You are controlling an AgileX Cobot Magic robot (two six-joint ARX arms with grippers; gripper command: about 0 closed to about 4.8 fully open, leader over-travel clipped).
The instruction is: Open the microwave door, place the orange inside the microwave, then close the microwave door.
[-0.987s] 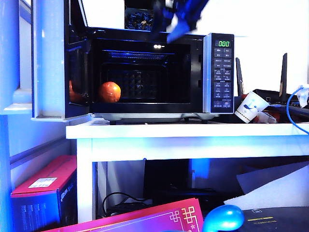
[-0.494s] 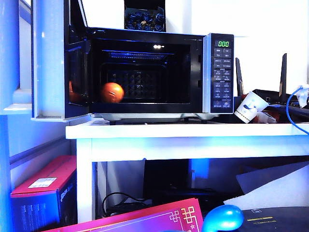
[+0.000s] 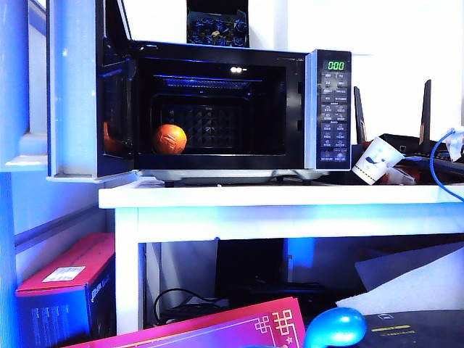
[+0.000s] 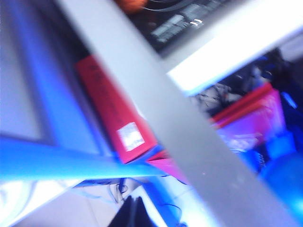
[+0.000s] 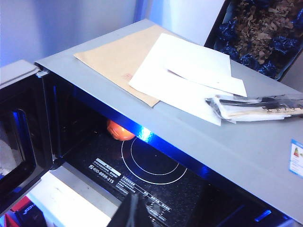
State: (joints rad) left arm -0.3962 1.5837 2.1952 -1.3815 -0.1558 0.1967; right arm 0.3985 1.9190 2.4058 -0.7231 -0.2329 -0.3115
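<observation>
Gone from above the microwave [image 3: 232,109] is the blurred blue-black arm seen a second ago, and the orange [image 3: 169,139] has shifted slightly to the right on the oven floor, where it now rests inside the cavity near its left side. The microwave door [image 3: 76,90] stands swung wide open at the left, edge-on to the exterior camera, and the green display on the right-hand button panel [image 3: 334,109] is lit. The oven sits on a white counter [image 3: 275,196], with a tipped paper cup [image 3: 375,161] beside it. Neither arm shows in the exterior view. From the right wrist camera, the right end effector [image 5: 132,213] hangs in front of the open cavity, its dark fingers pressed together and holding nothing, with the orange well beyond it at the back and sheets of paper [image 5: 182,75] lying on the oven's top. In the blurred left wrist view, the left end effector [image 4: 132,213] is likewise closed and empty, with a red box [image 4: 116,118] below it.
</observation>
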